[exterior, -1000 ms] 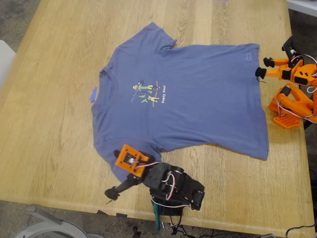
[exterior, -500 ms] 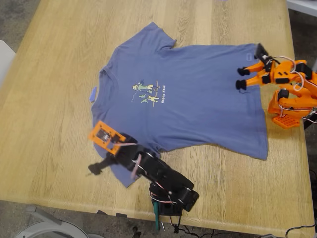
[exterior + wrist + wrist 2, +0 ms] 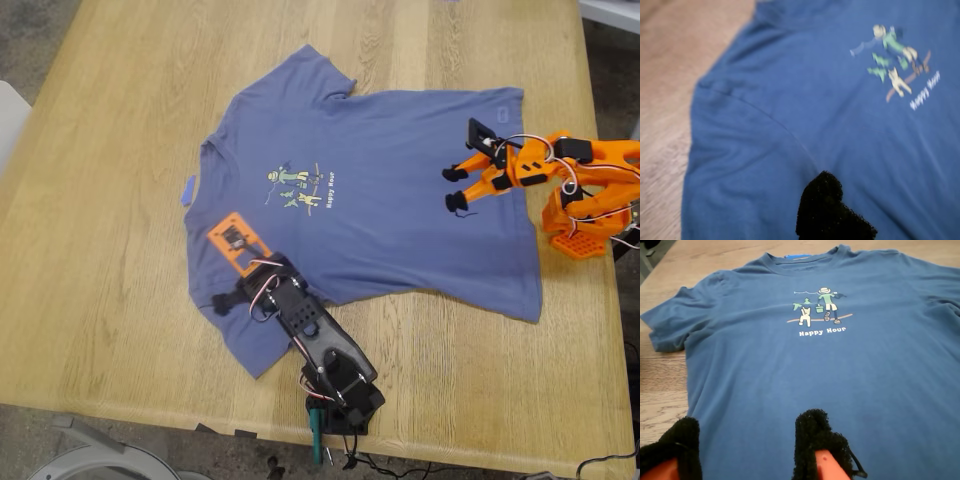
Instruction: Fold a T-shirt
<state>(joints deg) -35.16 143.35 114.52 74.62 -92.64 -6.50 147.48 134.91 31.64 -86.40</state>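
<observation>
Approach seems the step in hand: my second hand [image 3: 747, 435], pads apart and empty, hovers over the hem end; my first hand [image 3: 232, 297] hangs over the near sleeve, grip untellable. Next, both must drop and pinch cloth. The slate-blue T-shirt [image 3: 400, 180] lies flat, print up, unfolded on the desk [image 3: 120, 300]

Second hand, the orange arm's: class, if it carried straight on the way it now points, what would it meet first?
My second hand is open, pointing across the T-shirt toward its chest print. Most likely it would meet plain blue fabric short of the print, though its height above the cloth is unclear.
</observation>
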